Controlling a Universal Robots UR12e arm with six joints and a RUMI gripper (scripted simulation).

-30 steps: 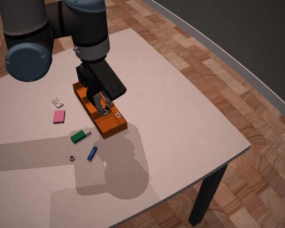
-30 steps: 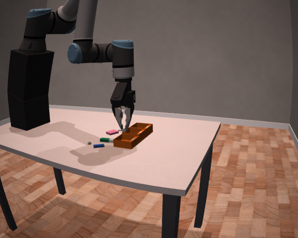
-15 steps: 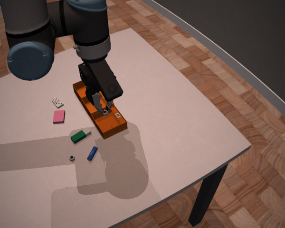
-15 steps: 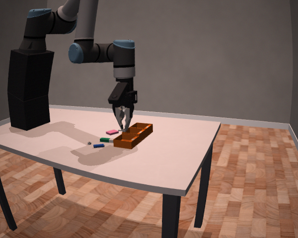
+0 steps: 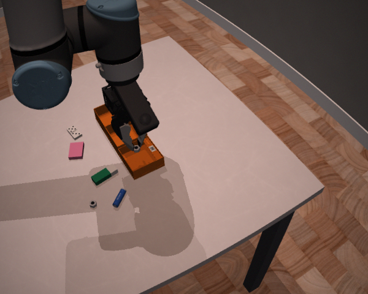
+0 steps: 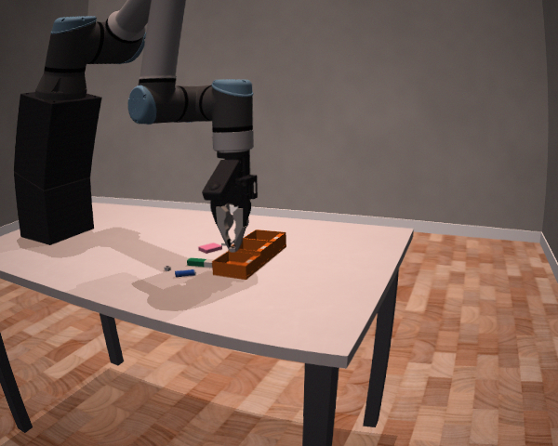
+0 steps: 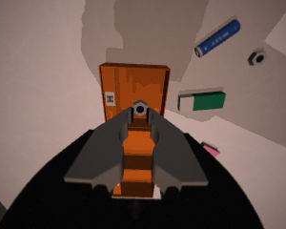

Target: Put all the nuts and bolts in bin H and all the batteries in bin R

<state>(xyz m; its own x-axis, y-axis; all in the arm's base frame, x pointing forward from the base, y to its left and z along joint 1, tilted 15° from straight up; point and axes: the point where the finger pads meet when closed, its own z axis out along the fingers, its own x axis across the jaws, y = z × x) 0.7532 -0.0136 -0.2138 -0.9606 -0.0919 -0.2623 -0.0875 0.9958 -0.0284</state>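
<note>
So the gripper (image 7: pixel 139 116) is clamped on a small grey hex nut (image 7: pixel 140 108), pinched right at the fingertips, and it's hanging over the end compartment of the orange bin tray (image 5: pixel 152 163), the one with the H label (image 7: pixel 110 99) on its wall. That reads to me as the drop-off step for the first piece of hardware: the nut looks lined up over the H compartment in the wrist view, so the next move should just be letting go (dropping is allowed, so no need to go lower). After that there's another hex nut (image 5: pixel 92 203) lying loose on the table, near a blue battery (image 5: pixel 119 197), which would go in the R bin. The tray looks like rigid plastic with thin upright walls and dividers, three compartments in a row. The nuts are metallic, faceted, with a dark bore. The battery is a smooth cylinder, so it could roll. Also around: a green block with a grey tip (image 5: pixel 101 176), a flat pink block (image 5: pixel 76 149) and a white domino (image 5: pixel 73 131), none of which seem to be part of the job.
</note>
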